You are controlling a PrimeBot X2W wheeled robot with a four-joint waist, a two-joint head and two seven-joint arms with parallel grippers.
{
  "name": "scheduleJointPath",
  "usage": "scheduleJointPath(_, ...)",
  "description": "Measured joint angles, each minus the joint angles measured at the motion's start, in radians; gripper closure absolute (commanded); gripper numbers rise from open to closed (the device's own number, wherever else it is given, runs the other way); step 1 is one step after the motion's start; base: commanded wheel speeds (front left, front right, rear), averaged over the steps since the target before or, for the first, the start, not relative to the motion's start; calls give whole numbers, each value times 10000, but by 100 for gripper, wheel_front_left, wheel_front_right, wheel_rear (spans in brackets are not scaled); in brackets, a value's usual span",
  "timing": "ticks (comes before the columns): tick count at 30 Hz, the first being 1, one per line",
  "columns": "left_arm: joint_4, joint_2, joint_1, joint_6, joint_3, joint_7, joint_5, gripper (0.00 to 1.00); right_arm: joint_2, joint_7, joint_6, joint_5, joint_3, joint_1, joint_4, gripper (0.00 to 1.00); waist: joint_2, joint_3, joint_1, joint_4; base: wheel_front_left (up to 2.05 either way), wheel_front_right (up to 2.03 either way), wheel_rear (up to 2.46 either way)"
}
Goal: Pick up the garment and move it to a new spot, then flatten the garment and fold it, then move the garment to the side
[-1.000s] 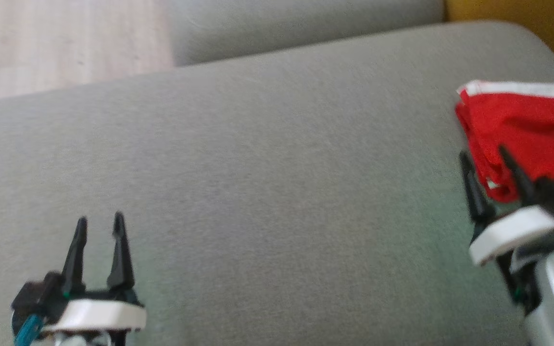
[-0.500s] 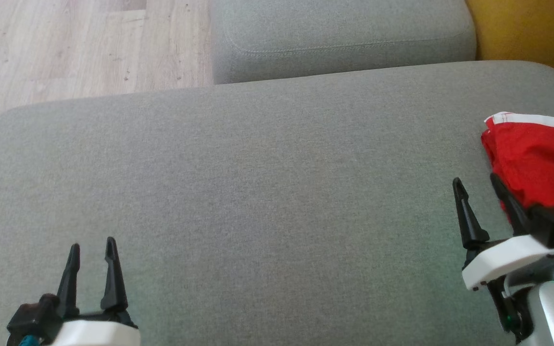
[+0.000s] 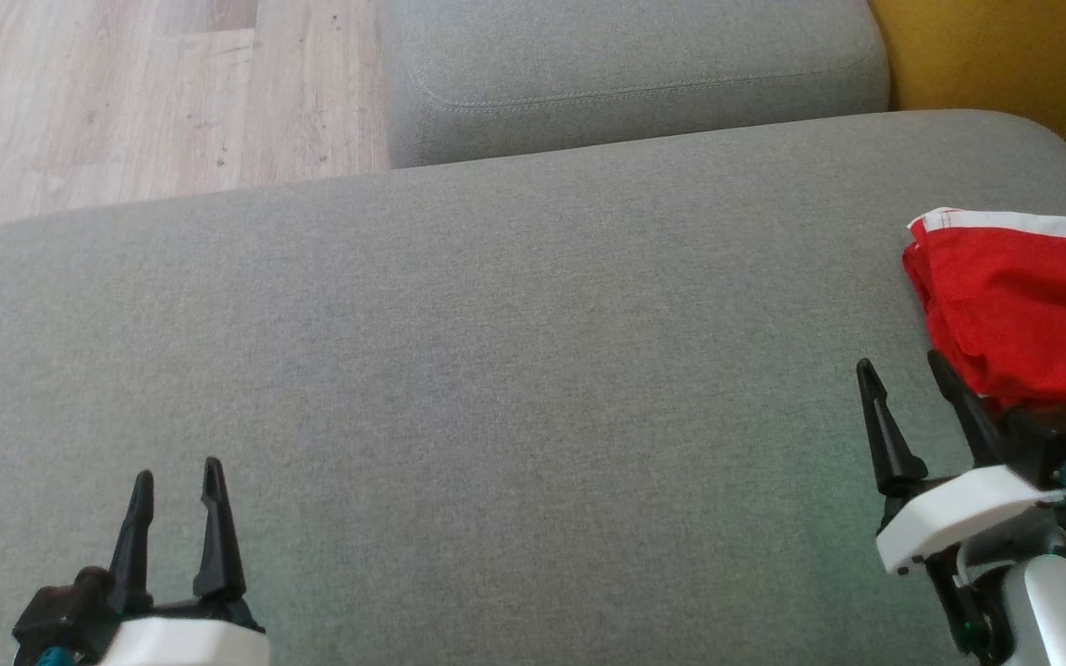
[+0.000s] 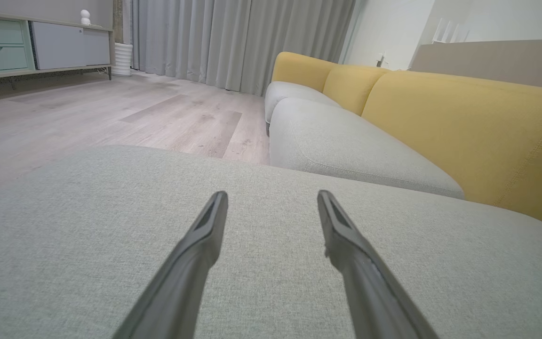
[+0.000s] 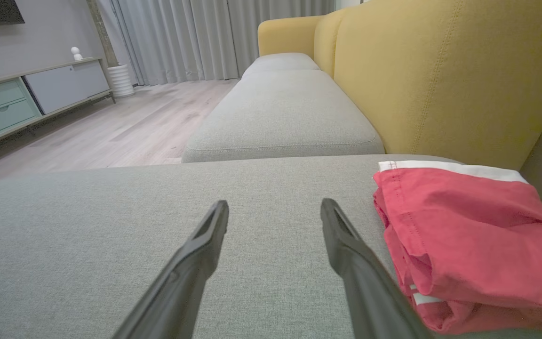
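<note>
Both pincers are spread wide with nothing in them: left gripper (image 3: pixel 177 472) lower left, right gripper (image 3: pixel 899 363) lower right. Folded red garment (image 3: pixel 1023 305) sits at the right edge on the grey cushion (image 3: pixel 496 370), just beside that gripper.

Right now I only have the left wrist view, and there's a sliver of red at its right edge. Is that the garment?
Observer: Yes. In the head view the red garment lies at the right end of the grey cushion.
Operator: Is the right arm holding it?
Observer: No. The right gripper has its jaws open and empty, close beside the garment's left edge.
Operator: Is it folded?
Observer: The right wrist view shows stacked layers at its near edge, with a white band along the far edge.
</note>
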Motion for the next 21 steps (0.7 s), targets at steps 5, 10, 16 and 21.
scheduleJointPath(5,-12,-10,1,0,-4,0,86,0,23,-2,0,0,15,0,2,0,0,8,0,10,0,0,0)
scheduleJointPath(10,499,-153,80,-2,-38,36,86,100,44,0,-10,0,102,179,541,100,0,11,0,14,0,0,0)
scheduleJointPath(16,1402,-399,591,-2,-71,48,79,100,100,2,-10,8,253,1011,1605,100,0,11,0,16,0,0,0)
scheduleJointPath(21,1463,-443,673,-4,-59,221,-370,100,169,15,-10,508,228,1145,1687,100,0,12,0,34,0,0,0)
